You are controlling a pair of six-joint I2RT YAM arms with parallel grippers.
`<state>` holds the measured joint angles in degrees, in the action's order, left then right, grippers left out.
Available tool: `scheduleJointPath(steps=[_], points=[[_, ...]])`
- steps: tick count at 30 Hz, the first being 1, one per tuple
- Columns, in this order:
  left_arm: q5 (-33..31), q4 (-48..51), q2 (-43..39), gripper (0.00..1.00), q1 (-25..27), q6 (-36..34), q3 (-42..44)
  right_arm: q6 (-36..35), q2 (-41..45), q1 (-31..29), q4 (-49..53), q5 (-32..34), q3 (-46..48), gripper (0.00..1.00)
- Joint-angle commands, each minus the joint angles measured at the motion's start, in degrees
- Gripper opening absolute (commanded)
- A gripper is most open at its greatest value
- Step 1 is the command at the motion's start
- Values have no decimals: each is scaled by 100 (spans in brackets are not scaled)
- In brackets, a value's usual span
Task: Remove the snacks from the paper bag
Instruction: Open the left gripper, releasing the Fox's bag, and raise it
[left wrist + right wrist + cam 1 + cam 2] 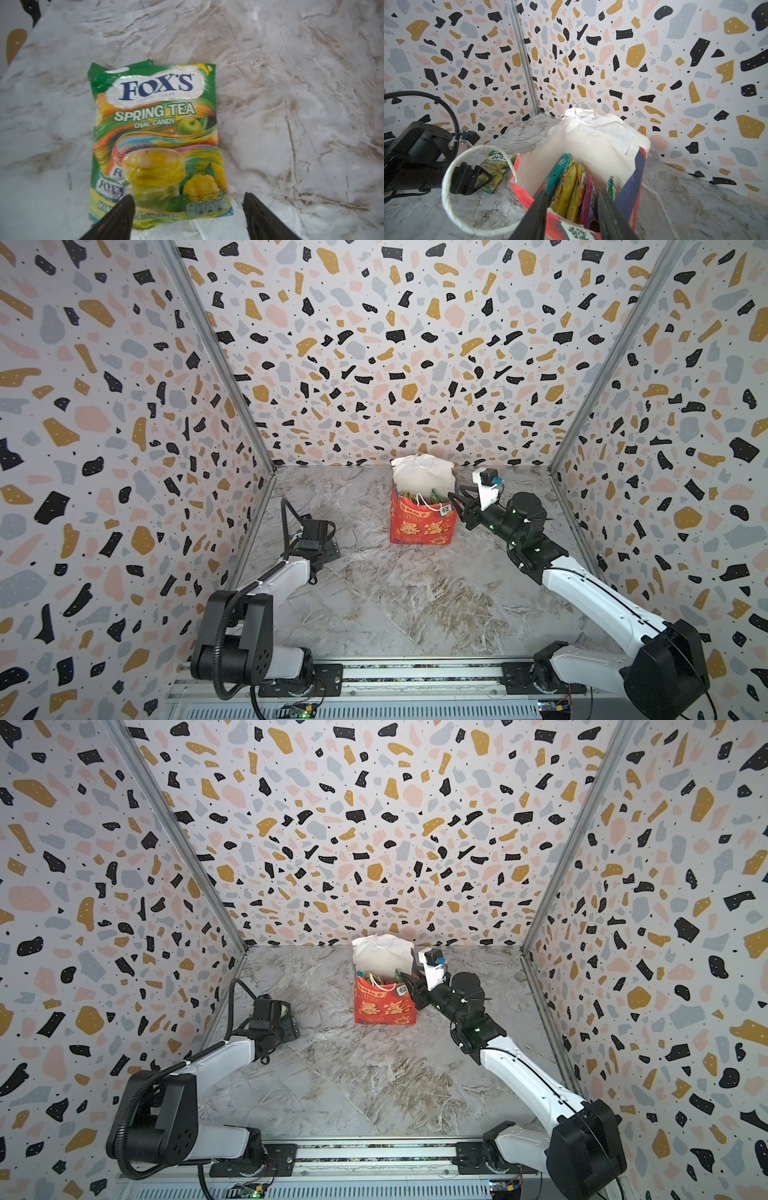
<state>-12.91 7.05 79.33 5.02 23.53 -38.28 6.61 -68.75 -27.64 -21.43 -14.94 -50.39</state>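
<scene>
One FOX'S Spring Tea packet (153, 135) is out; the rest are in the red paper bag (422, 526).
Your left gripper (188, 195) hangs wide open over the packet's bottom edge, holding nothing; the packet lies flat on the marble table (291, 104), well left of the bag. Your right gripper (573, 192) stands parted at the bag's mouth, five upright packets (566, 182) just ahead of its tips, none gripped.

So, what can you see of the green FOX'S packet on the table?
The green FOX'S packet is a glossy, crinkled plastic pouch, printed Spring Tea Oval Candy with apple and mango pictures. It lies flat, face up, on the marble table. The left claw, open, hovers at its bottom edge, not gripping it.
</scene>
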Motion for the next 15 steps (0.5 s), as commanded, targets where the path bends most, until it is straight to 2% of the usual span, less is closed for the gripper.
scheduleJointPath(steps=[1,7,15], points=[[-7,117,-114,84,-279,64,161,41,201,22,-89,34,29,42],[398,-485,365,84,-565,88,201,47,244,22,-115,34,47,42],[241,-1025,1242,74,-590,-109,-387,83,310,23,-165,9,3,43]])
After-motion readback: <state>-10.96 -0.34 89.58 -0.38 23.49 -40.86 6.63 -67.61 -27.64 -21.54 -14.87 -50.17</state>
